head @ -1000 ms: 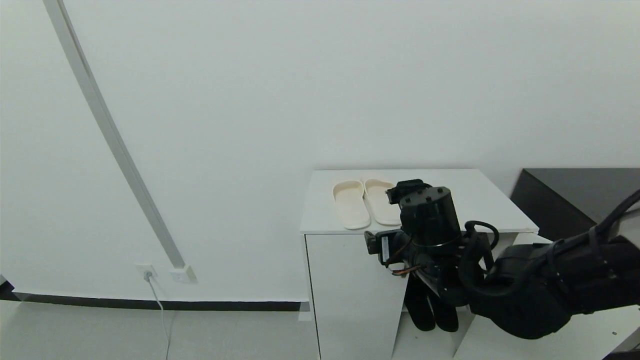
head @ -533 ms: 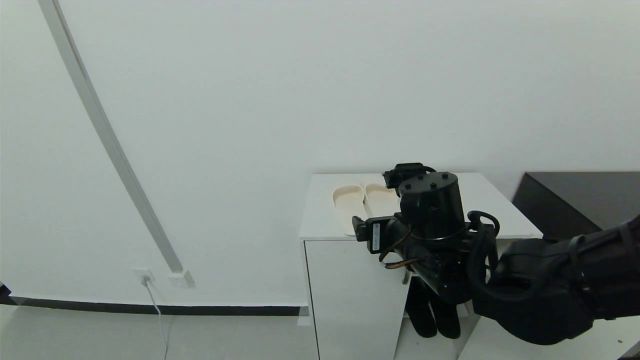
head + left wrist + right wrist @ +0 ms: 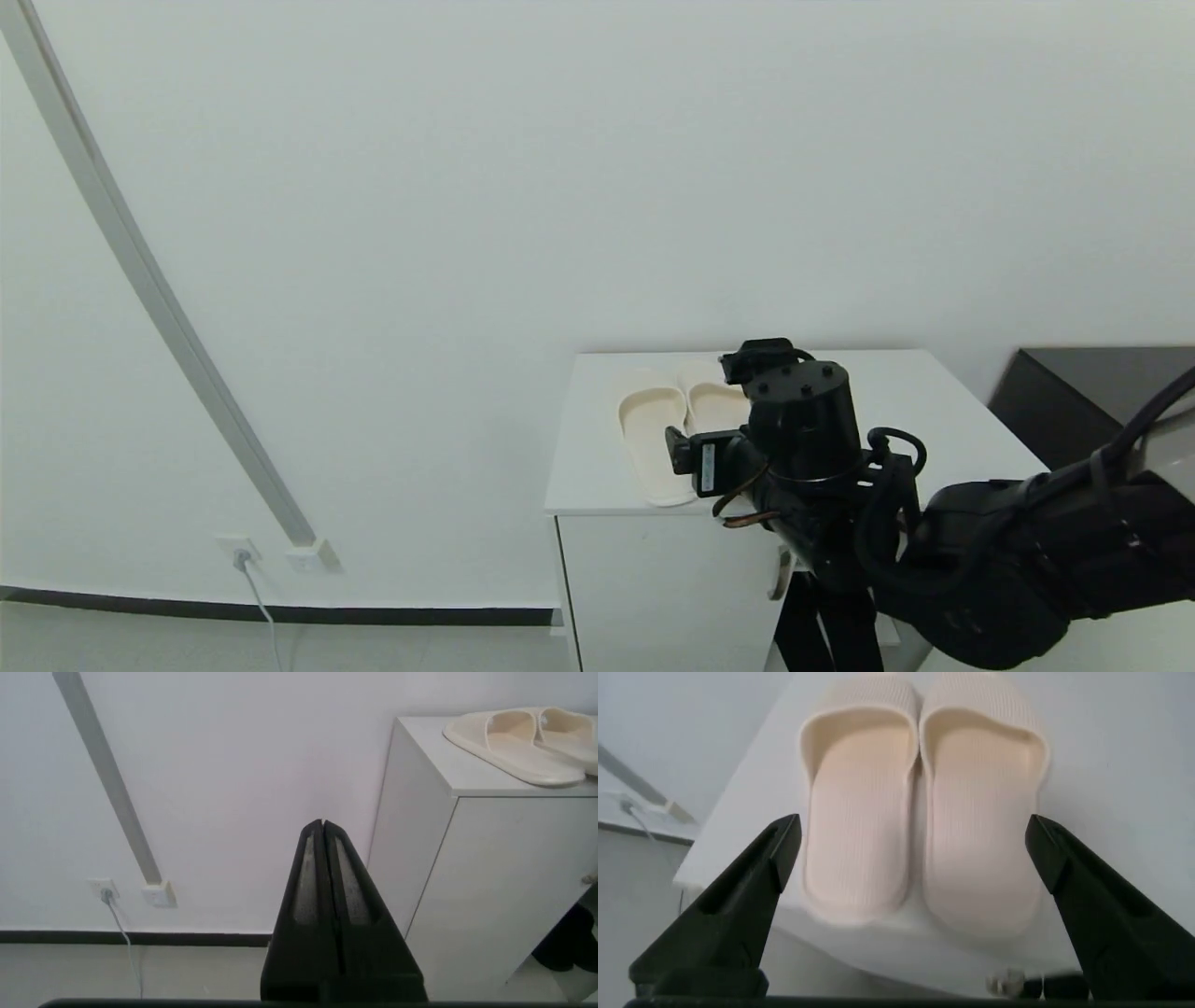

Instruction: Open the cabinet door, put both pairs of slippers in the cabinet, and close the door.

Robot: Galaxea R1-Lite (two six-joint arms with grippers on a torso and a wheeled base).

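Left gripper (image 3: 322,835) hangs beside the cabinet (image 3: 486,859), fingers clenched on nothing, probably just parked. Cream slippers (image 3: 878,812) sit side by side on its smooth white top surface (image 3: 896,401): foamy, ribbed footbeds, rounded toes. Right gripper (image 3: 912,826) has its fingers spread wide either side of the pair, I'd guess to pinch both together.

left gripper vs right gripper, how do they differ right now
The left gripper is fully shut; the right gripper is open wide. The left gripper is off to the side of the cabinet, pointing toward the wall; the right gripper is up at the cabinet's top, facing the cream slippers, which the right wrist view frames inside its opening. Both are black and hold nothing.
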